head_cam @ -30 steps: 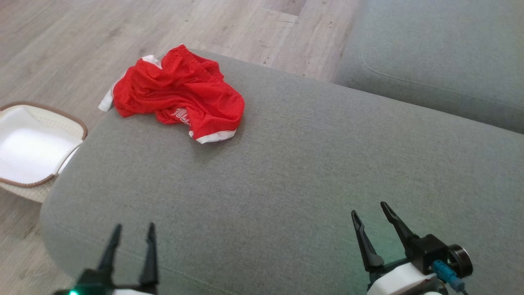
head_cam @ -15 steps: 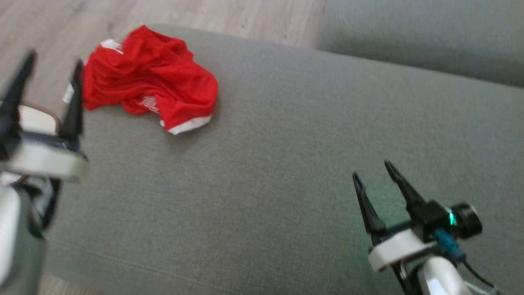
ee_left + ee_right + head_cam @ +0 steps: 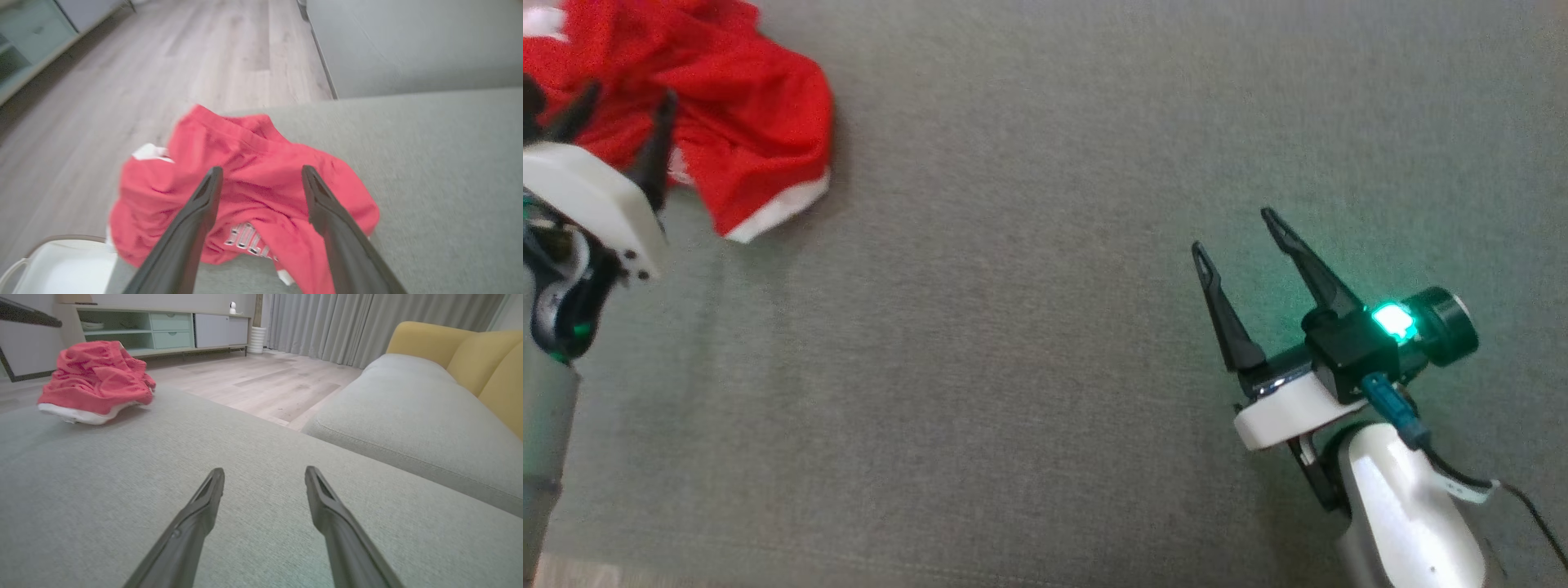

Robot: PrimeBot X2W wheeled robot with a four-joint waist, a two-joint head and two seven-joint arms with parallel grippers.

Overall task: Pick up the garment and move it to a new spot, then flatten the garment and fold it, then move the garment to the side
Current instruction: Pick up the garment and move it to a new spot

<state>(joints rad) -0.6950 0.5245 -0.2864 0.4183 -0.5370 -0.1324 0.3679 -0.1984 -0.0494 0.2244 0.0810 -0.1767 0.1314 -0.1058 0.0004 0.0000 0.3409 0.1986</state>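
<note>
The right gripper [image 3: 1232,229] hangs low over the grey cushion [image 3: 1013,343] at the near right. Its two dark fingers are spread wide and hold nothing, and a green light glows on its body. A wide stretch of grey fabric lies between it and the red garment [image 3: 760,114], which is well apart at the far left of the cushion.

The left gripper [image 3: 262,169] is at the garment's near edge, its fingers also spread wide with nothing between them. In the left wrist view its tips lie over the middle of the red cloth, but whether they touch it cannot be told.

The garment is a crumpled heap of red mesh with white trim, lying close to the cushion's left edge and far corner. In the head view its long axis runs from upper left to lower right. A white-hemmed end points down and right towards the middle of the cushion. White lettering shows on a fold facing the left gripper, and a second patch of white peeps out at the far left end. Which end is the waist cannot be told.

Below the cushion's left edge stands a white basket [image 3: 73,269] with a brown rim. Beyond the garment lies a wooden floor [image 3: 261,379]. To the right is a second grey seat [image 3: 408,412] backed by yellow cushions [image 3: 429,339]. Farthest off are a sideboard [image 3: 163,326] and curtains [image 3: 347,318].
</note>
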